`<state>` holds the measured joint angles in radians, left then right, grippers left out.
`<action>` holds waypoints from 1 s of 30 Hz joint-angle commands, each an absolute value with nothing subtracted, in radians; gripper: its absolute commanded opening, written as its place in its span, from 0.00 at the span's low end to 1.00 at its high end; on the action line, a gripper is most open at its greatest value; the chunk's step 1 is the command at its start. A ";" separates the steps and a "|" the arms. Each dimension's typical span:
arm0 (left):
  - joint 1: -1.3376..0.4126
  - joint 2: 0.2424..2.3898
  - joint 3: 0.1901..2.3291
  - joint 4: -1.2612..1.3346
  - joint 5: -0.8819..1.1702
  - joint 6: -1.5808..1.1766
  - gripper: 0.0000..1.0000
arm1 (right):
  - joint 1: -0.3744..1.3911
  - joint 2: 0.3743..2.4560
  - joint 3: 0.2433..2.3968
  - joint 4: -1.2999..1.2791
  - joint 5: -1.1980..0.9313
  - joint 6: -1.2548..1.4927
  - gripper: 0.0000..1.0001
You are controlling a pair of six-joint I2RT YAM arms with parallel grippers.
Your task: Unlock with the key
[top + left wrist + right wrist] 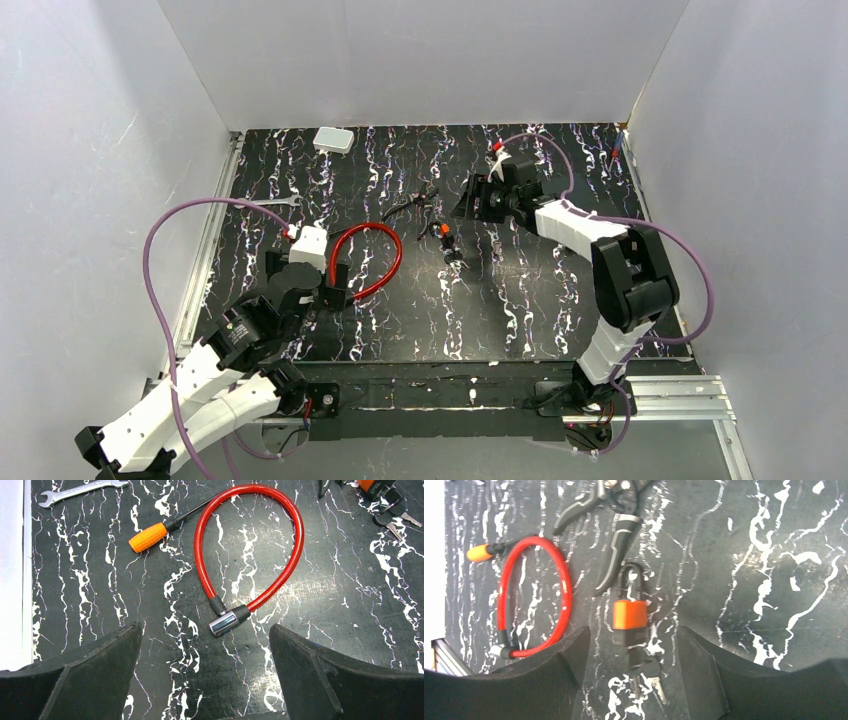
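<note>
R gripper [633, 630]: fingers apart, holding nothing, hanging over the mat [749, 580]. In the R wrist view the padlock [629, 616], orange body w/ dark shackle, lies flat in the gap btwn the two fingers. Its shackle points away from the gripper. The key [643, 666] lies right at the padlock's base end, on the side nearer the wrist, also btwn the fingers. It has a black head and a thin metal blade pointing back toward the wrist, and a 2nd blade shows beside it. Can't tell if anything sits in the keyhole. Pliers [616, 540] lie just beyond the padlock, one handle reaching down beside the shackle.

L gripper [204, 630]: fingers wide apart, empty. Red cable lock [295, 535] lies flat ahead of it, and its chrome barrel [223, 623] is the closest part, btwn the fingertips and just beyond them. Screwdriver [147, 537] w/ orange handle lies farther out to the L, shaft reaching the cable loop. Wrench [82, 490] is farther still on that side. From the L gripper the key is well away, far R at the frame's top corner.

Top view: white box [333, 140] sits well beyond both grippers, at the mat's far edge.
</note>
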<state>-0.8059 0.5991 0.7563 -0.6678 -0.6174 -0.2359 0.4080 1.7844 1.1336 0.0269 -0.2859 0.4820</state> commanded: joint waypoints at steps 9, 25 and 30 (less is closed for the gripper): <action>-0.799 0.614 0.775 -0.686 -0.641 -0.232 0.98 | 0.593 1.693 1.123 0.056 -0.276 0.445 0.59; -0.798 0.611 0.776 -0.696 -0.647 -0.236 0.98 | 0.567 1.877 1.244 -0.028 -0.227 0.379 0.56; -0.799 0.609 0.776 -0.696 -0.647 -0.238 0.98 | 0.497 1.890 1.237 -0.012 -0.298 0.375 0.56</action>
<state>-0.8043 0.6136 0.7563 -0.6830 -0.6178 -0.2356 0.5495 1.8736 1.2015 -0.0284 -0.2440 0.3992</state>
